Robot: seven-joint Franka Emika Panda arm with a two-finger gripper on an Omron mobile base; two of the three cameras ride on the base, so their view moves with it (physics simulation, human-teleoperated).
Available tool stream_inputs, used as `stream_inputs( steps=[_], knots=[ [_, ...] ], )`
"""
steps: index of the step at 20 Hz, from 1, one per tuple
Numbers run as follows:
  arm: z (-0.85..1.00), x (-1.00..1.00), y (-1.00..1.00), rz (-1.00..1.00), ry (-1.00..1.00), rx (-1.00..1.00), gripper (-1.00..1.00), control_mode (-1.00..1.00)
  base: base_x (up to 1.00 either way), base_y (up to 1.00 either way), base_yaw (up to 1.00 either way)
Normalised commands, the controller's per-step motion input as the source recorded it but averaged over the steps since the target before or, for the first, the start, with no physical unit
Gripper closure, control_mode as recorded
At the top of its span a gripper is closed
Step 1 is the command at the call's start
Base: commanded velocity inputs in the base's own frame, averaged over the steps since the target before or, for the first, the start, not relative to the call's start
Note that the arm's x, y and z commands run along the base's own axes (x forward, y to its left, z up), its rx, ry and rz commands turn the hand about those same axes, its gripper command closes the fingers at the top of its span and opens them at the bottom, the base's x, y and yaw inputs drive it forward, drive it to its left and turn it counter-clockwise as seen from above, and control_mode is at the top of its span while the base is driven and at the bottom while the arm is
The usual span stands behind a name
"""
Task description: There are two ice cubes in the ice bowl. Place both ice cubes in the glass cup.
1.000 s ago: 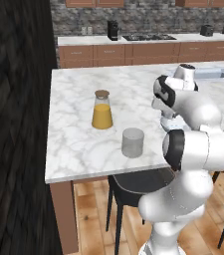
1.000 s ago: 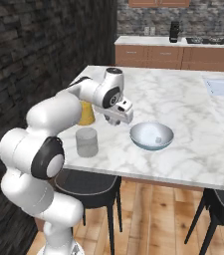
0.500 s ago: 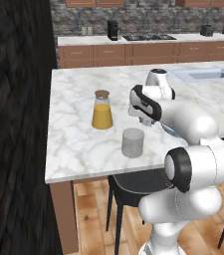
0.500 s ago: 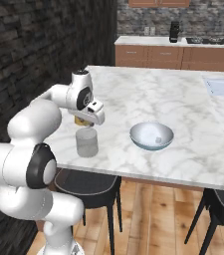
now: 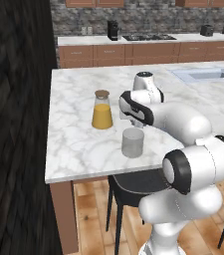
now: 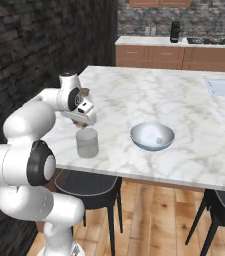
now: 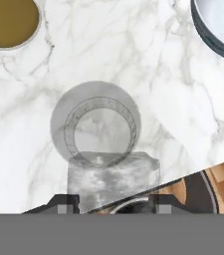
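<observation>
The glass cup (image 7: 95,124) lies straight below the hand, seen from above as a grey ring on the marble. My gripper (image 7: 113,201) is shut on an ice cube (image 7: 112,179), a cloudy block that overlaps the cup's near rim. From the base, the gripper (image 6: 82,124) hangs just above the glass cup (image 6: 87,142); the same cup (image 5: 132,143) stands under the gripper (image 5: 133,124) in the left base view. The ice bowl (image 6: 152,136) sits to the right with one ice cube (image 6: 158,140) inside; its rim (image 7: 218,25) shows in the hand view.
A cork-topped carafe of orange juice (image 5: 102,109) stands just left of the cup, its juice-filled base at the hand view's top left. The counter's front edge (image 6: 134,172) runs close to the cup, with dark stools (image 5: 133,182) below. A sink (image 5: 203,74) lies far right.
The arm has swung from over the ice bowl leftward to above the glass cup, carrying the ice cube. Bowl, cup and carafe have stayed put.
</observation>
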Motion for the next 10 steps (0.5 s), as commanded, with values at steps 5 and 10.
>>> stream_inputs(
  steps=[5, 10],
  knots=[
    [-0.20, 0.12, 0.12, 0.00, -0.02, 0.00, 1.00, -1.00, 0.00, 0.00, 0.00],
    [-0.15, 0.25, 0.00, 0.00, -0.02, 0.05, 1.00, -1.00, 0.00, 0.00, 0.00]
  ],
)
